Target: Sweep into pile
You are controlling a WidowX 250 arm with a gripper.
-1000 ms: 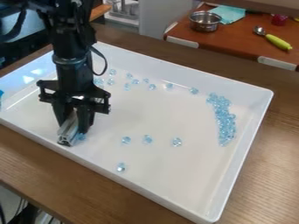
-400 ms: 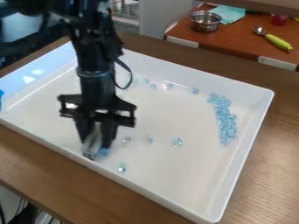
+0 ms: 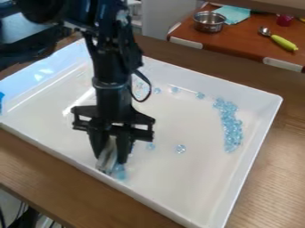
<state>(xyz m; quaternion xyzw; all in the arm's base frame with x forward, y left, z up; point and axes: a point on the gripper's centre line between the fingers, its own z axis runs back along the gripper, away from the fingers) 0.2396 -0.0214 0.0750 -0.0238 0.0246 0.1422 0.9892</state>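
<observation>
The black gripper point(image 3: 111, 153) hangs low over the left front part of the white tray point(image 3: 196, 191), shut on a greyish metal bar point(image 3: 106, 161) whose lower end is down at the tray floor near the front wall. Light-blue clear beads point(image 3: 120, 172) touch or lie just right of the bar's lower end. Two loose beads, one point(image 3: 180, 148) and another point(image 3: 150, 146), lie to the gripper's right. Several more point(image 3: 175, 89) are scattered along the back wall, partly behind the arm. A long curved pile of beads point(image 3: 230, 127) lies by the right wall.
The tray stands on a brown wooden table point(image 3: 271, 178), with raised walls on all sides. Behind it, a reddish-brown surface holds a metal pot point(image 3: 209, 21), a teal cloth point(image 3: 232, 14) and a spoon with a green handle point(image 3: 284, 42). Something blue shows at the left edge.
The gripper has moved right and toward the tray's front with the bar. Beads by the bar have shifted along with it. The tray and the pile have shifted slightly between the last two frames.
</observation>
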